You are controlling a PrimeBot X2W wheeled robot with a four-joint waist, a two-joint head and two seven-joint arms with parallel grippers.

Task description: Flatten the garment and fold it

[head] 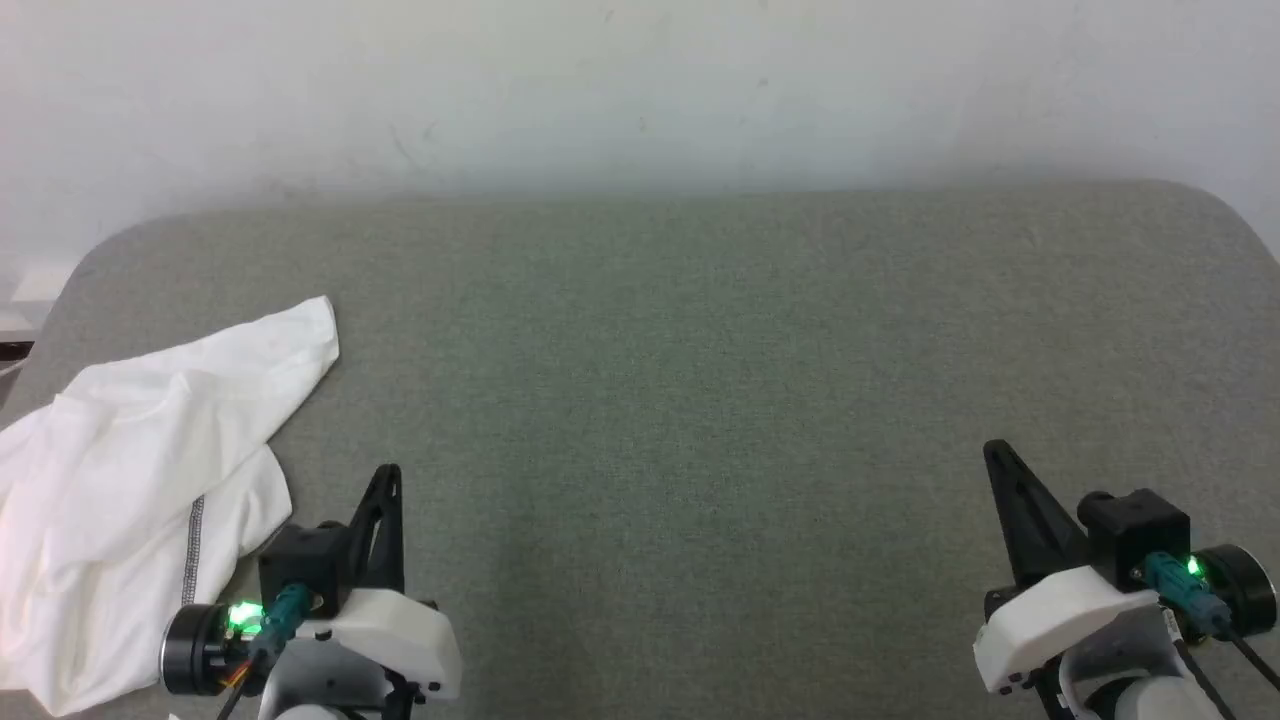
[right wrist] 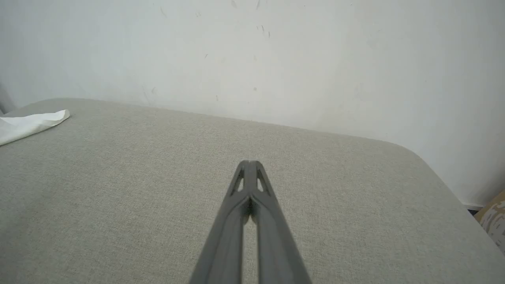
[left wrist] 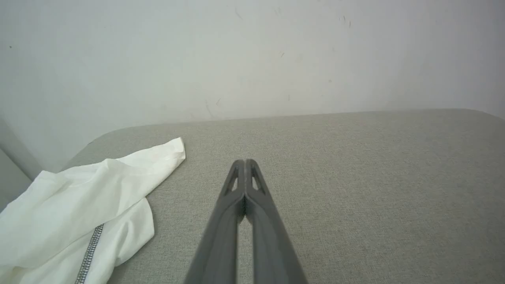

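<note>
Garment [head: 130, 480] just left of left fingers [head: 385, 520], apart

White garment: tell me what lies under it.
The garment lies bunched on the grey fabric surface, which runs out from beneath its edges. Whatever else might sit beneath its folds is covered and cannot be seen.

L & R arms, matching build. Left claw [head: 389, 472] & right claw [head: 990, 448]: two long dark-grey tapered fingers [left wrist: 221, 228] w/ triangular cut-outs nr tips. Behind each: white moulded wrist shell [head: 395, 625], black square block [head: 300, 565], black cylinder [head: 190, 645], green LED [head: 243, 615], teal plug [head: 285, 605] w/ dark cable [head: 1255, 655]. Small dark screws [head: 1012, 686] at shell edge; orange wires [head: 236, 680] at L cylinder.
</note>
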